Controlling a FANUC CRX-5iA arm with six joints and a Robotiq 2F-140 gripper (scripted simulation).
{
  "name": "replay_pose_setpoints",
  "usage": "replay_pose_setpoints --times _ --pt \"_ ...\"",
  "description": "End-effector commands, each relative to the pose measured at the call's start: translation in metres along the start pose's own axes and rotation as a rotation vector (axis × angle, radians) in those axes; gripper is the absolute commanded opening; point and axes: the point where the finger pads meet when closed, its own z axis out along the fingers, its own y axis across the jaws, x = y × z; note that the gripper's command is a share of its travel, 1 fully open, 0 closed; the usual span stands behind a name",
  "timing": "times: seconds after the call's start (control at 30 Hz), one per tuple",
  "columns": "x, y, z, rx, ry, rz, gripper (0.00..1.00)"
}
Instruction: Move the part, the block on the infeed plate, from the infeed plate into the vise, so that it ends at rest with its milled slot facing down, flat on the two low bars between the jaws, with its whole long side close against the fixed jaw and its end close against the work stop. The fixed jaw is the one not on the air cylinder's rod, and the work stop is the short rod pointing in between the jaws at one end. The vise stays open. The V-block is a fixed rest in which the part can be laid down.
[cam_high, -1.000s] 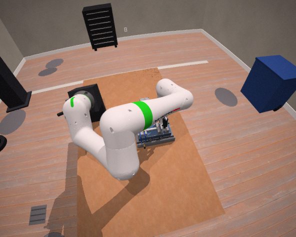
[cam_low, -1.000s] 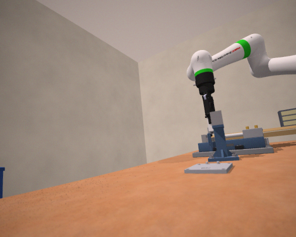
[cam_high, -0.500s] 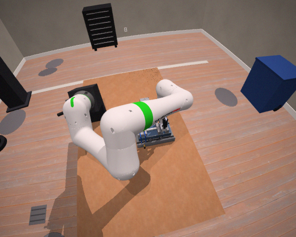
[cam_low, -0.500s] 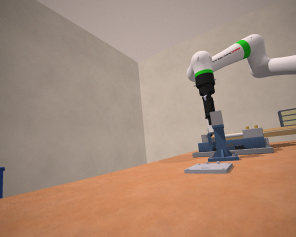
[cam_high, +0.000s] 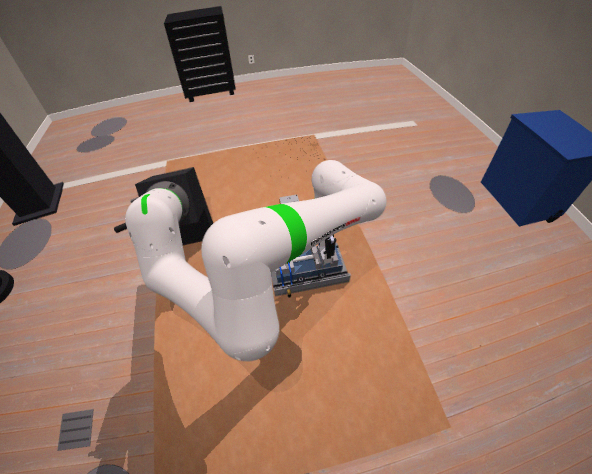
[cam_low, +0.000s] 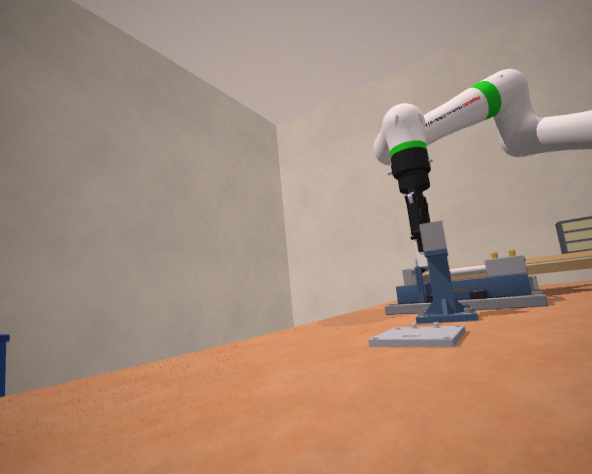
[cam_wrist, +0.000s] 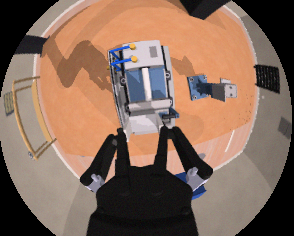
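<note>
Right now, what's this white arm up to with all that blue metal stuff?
The arm's gripper is shut on the part, a grey block, and holds it in the air over the open vise. The infeed plate has no block on it. The part is not yet set down between the jaws.
</note>
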Motion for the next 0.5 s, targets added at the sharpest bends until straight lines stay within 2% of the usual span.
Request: replay_pose_setpoints --times 0.0,0.47 --pt "-0.0002 0.0001 0.0010 0.000 0.000 0.000 0.00" --pt "-0.0002 0.0001 0.0044 0.000 0.000 0.000 0.00"
